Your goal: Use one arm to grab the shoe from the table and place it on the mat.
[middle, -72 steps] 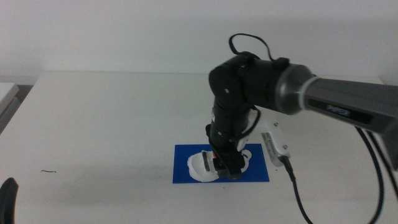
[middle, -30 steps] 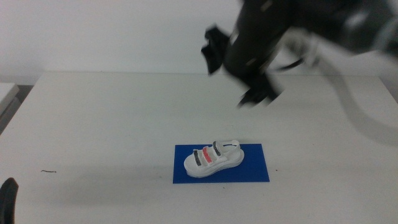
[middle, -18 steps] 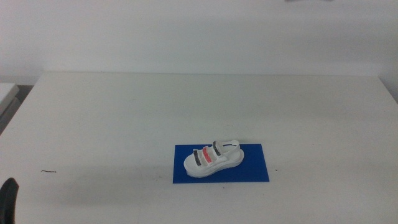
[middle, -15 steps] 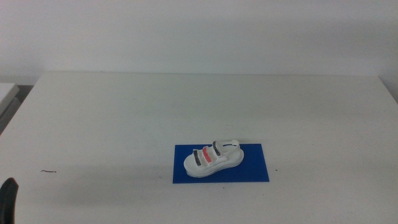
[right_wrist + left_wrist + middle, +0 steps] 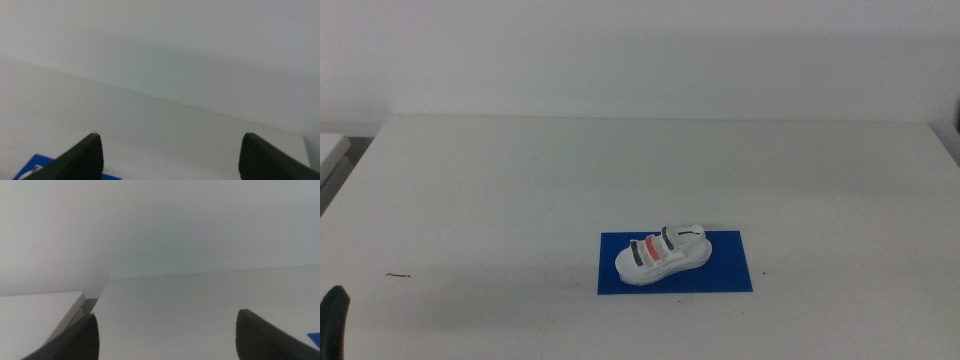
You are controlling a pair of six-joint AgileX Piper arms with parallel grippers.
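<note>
The white shoe (image 5: 663, 254) with two dark straps and one red strap lies on the dark blue mat (image 5: 730, 270) at the front middle of the white table (image 5: 520, 190). Nothing touches it. The right arm is out of the middle view; its gripper (image 5: 170, 152) is open and empty, and a corner of the mat (image 5: 35, 167) shows beside one jaw. The left gripper (image 5: 167, 330) is open and empty; only its tip (image 5: 332, 318) shows at the bottom left edge of the middle view. A sliver of the mat (image 5: 315, 336) shows in the left wrist view.
A second white surface (image 5: 330, 150) stands beyond the table's left edge, with a dark gap between them (image 5: 92, 302). A small dark mark (image 5: 398, 275) lies on the table at the front left. A white wall rises behind the table.
The right arm let go of the shoe on the mat, rose and swung away, and has left the middle view. The shoe stays on the mat. The left gripper has not moved.
</note>
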